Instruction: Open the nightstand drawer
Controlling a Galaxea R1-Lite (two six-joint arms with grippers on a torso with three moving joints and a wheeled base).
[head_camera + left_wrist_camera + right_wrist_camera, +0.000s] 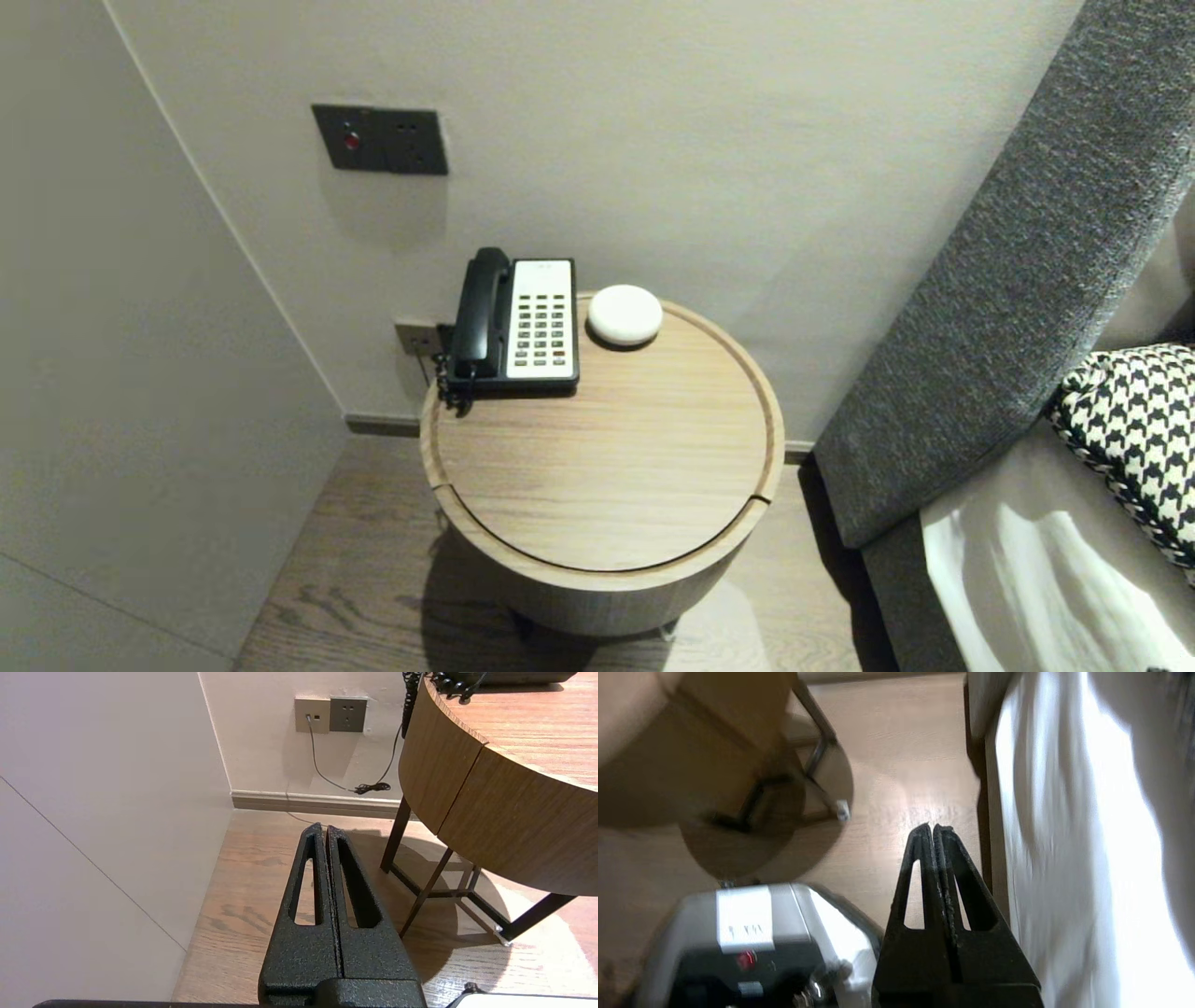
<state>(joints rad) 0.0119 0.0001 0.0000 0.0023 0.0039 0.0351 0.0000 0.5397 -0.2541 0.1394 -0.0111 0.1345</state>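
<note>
Quick tally: one round table (607, 467), one phone (523, 322), one white puck (625, 315), one checked cushion (1134, 420), two sockets – beige socket (312, 715), grey socket (348, 715).

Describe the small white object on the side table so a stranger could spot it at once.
Start at the round wooden side table between the wall corner and the grey headboard. At its back edge, against the wall, sits a black-and-white desk telephone; close on its right lies the white disc. It alone is smooth, domed and buttonless.
</note>
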